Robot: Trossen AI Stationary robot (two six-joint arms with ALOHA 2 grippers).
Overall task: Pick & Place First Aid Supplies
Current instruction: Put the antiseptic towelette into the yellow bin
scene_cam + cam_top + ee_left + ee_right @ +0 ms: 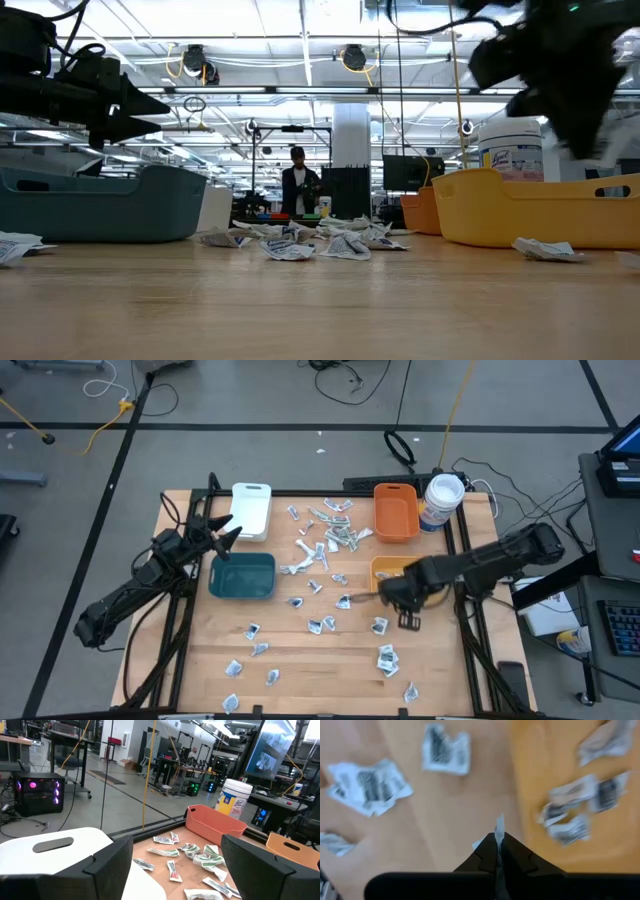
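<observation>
First aid supplies lie scattered over the wooden table, thickest in a pile (332, 532) at the far middle, with more packets (385, 657) near the front edge. My right gripper (390, 594) hangs pointing down at the yellow bin's (392, 567) front rim, shut on one small white packet (499, 826). Several packets (570, 815) lie inside that bin (535, 795). My left gripper (232, 532) waits open and level between the white bin (251, 508) and the teal bin (243, 575), with nothing between its fingers. My right gripper pinches the white packet between its two fingers, from above, pointing down. Only a thin edge of the packet (499, 829) sticks out below the fingertips (487, 851), seen edge-on. The packet is lifted clear, above the line where table and yellow bin meet.
An orange bin (396, 510) and a round white-lidded tub (441, 500) stand at the far right. Loose packets (367, 785) lie on the table just left of the yellow bin. A person (299, 185) stands far off in the room behind the table.
</observation>
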